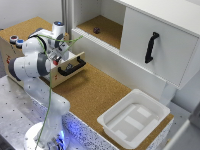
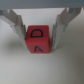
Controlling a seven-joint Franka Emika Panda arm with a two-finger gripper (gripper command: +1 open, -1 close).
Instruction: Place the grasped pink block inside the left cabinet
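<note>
In the wrist view the pink block [image 2: 39,40], a reddish cube with black letters D and A on its faces, sits between my two fingers [image 2: 16,25]. My gripper [image 2: 40,36] is closing around it. In the exterior view the gripper [image 1: 59,52] hangs over the open wooden drawer box [image 1: 67,65] at that view's left, and the block can be seen between the fingers there. The left cabinet [image 1: 107,30], a white-walled compartment with a cork-brown floor, lies beyond and to the exterior view's right of the gripper, well apart from it.
A small dark object [image 1: 96,30] rests on the compartment floor. A white door with a black handle [image 1: 151,47] closes the section to its right. A white tray [image 1: 134,117] stands on the cork tabletop [image 1: 95,92] at the front right.
</note>
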